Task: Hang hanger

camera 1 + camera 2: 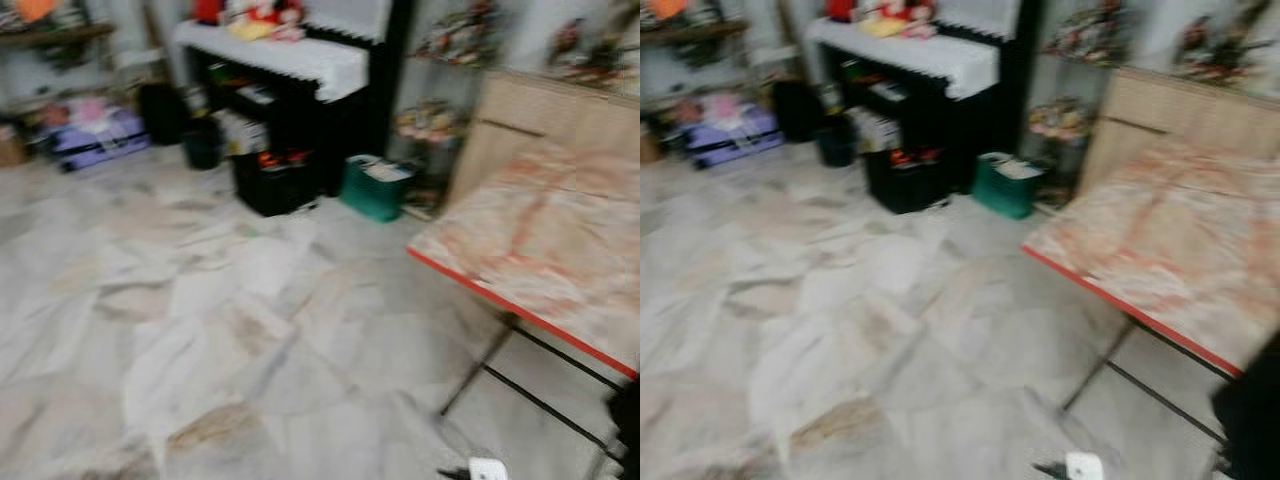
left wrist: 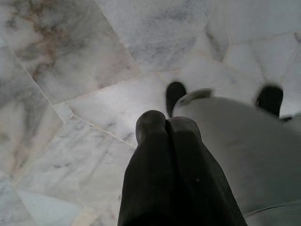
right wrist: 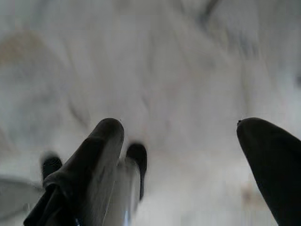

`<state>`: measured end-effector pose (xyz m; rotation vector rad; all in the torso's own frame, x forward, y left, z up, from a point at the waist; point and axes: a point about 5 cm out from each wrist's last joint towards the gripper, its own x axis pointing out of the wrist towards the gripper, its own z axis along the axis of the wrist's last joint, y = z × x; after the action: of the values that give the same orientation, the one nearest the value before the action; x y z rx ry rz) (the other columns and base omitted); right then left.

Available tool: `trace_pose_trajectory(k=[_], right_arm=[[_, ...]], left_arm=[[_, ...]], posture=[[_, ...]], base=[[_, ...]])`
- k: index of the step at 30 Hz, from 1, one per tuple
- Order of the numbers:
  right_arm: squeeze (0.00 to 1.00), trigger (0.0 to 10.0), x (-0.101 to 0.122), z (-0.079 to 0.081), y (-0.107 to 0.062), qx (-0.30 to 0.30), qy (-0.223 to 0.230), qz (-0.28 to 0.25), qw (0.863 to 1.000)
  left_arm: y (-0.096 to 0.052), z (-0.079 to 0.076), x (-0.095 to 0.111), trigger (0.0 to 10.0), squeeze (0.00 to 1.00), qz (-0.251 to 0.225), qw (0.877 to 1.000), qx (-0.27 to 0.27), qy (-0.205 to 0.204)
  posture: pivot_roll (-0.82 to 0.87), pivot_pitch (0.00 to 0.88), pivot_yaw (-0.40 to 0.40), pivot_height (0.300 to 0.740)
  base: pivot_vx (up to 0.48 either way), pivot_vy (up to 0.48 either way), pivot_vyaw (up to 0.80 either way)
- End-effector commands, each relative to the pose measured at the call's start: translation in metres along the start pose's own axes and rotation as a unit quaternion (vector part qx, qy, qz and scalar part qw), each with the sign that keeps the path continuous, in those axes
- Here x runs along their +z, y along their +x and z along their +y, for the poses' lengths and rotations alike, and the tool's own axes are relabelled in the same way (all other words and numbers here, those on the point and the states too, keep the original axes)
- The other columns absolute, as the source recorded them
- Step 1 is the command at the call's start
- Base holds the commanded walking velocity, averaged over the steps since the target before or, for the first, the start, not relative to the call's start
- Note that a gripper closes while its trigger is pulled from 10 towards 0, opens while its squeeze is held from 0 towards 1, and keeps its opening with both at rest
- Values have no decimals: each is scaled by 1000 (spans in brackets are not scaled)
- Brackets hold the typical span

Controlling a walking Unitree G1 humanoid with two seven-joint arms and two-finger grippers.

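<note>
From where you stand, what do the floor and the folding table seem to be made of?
The floor looks like polished marble slabs: pale grey-white with brown veins, irregular joints and a slight sheen. The table top seems to be a laminate with a pink marble print and a red edge strip, on thin black legs, probably metal; blur leaves this uncertain.

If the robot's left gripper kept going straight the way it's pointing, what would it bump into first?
Probably the marble floor. The left gripper, fingers pressed together, points down at the tiles, with nothing between. How far down is unclear.
</note>
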<state>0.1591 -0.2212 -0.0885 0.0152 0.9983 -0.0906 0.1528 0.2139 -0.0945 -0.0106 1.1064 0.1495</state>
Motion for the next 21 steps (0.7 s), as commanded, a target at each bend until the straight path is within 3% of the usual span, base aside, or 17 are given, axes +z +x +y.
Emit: trace_pose_trajectory(k=[1,11,17,21], right_arm=[[0,10000,17,35,7,20,40,-2,999],[0,10000,20,40,8,30,44,-9,999],[0,10000,23,39,8,28,46,-22,998],[0,10000,25,38,8,25,52,-26,998]], left_arm=[[-4,22,15,10000,0,-87,991,-1,-103],[-5,33,22,10000,0,-100,988,15,-115],[-5,30,23,10000,0,-100,988,14,-115],[-4,24,21,10000,0,-97,989,8,-109]], posture=[[189,0,-51,740],[174,0,-32,740],[161,0,-36,740],[156,0,-42,740]], base=[[0,0,-800],[0,0,-768],[0,0,0],[0,-322,0]])
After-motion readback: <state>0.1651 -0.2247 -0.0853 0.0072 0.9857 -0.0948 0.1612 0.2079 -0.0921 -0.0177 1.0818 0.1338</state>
